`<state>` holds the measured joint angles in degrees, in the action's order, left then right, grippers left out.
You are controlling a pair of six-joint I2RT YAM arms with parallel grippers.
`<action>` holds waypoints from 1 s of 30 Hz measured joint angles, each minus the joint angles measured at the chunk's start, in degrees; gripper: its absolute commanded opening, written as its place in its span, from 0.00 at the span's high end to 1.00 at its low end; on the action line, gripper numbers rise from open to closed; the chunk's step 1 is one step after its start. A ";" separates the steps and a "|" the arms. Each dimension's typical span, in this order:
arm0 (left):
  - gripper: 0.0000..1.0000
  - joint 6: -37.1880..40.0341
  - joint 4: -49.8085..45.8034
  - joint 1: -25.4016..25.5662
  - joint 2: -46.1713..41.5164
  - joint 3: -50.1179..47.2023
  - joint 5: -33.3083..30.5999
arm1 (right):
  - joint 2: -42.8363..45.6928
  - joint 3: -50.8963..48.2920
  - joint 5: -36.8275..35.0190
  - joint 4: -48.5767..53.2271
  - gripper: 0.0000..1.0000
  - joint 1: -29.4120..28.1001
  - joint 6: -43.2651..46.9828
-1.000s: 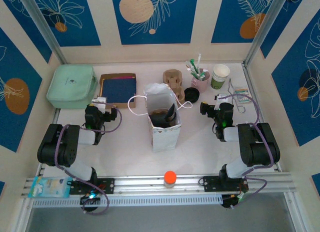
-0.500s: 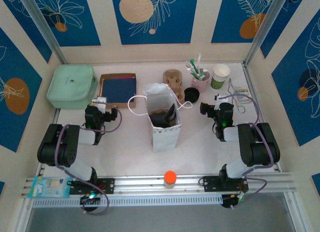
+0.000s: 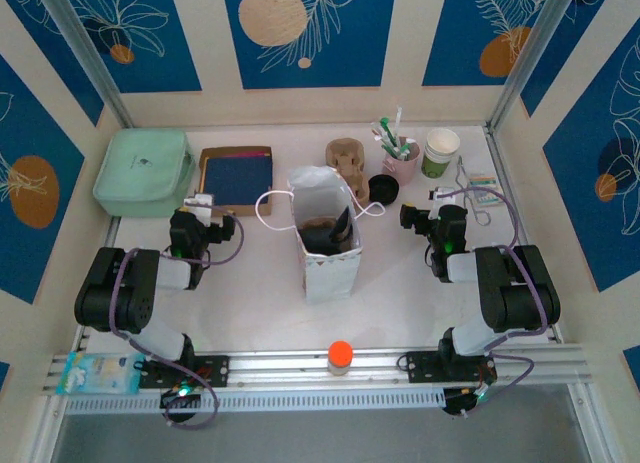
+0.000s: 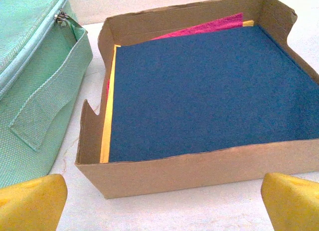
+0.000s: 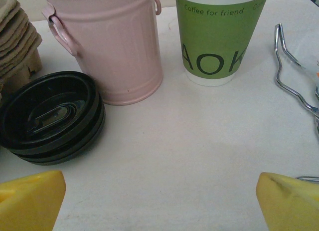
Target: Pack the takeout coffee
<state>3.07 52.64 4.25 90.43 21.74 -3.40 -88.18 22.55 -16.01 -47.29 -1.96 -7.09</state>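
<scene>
Left tool (image 4: pixel 162 203) spread wide, right tool (image 5: pixel 160 200) likewise

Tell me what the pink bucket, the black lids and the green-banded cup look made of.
The pink bucket looks like painted sheet metal: satin sheen, faint vertical ribs, rolled rim. The black lids look like moulded plastic, semi-glossy, with highlights along their ridges. The green-banded cup looks like paper: matte print, no shine.

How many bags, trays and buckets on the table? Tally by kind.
Bags: 2 (mint fabric bag, white paper bag)
Cardboard tray: 1
Pink bucket: 1
Total: 4
</scene>
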 measured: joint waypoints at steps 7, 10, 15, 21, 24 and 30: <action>0.00 0.00 0.00 0.00 0.00 0.00 0.00 | 0.00 0.00 0.00 0.00 0.01 0.00 0.00; 0.00 0.00 0.00 0.00 0.00 0.00 0.00 | 0.00 0.00 0.00 0.00 0.01 0.00 0.00; 0.01 0.00 0.00 0.00 0.00 0.00 0.00 | 0.00 0.00 0.00 0.00 0.01 0.00 0.00; 0.00 0.00 0.00 -0.02 0.00 0.00 0.00 | 0.00 0.00 0.00 0.00 0.01 0.00 0.00; 0.01 -0.02 0.00 -0.39 0.00 0.00 0.46 | 0.00 0.00 0.00 0.00 0.01 0.00 0.00; 0.00 -0.02 0.00 -0.50 0.00 0.00 0.92 | 0.00 0.00 0.00 0.00 0.01 0.00 0.00</action>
<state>3.05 52.64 3.75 90.43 21.74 -2.48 -88.18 22.55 -16.01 -47.29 -1.96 -7.09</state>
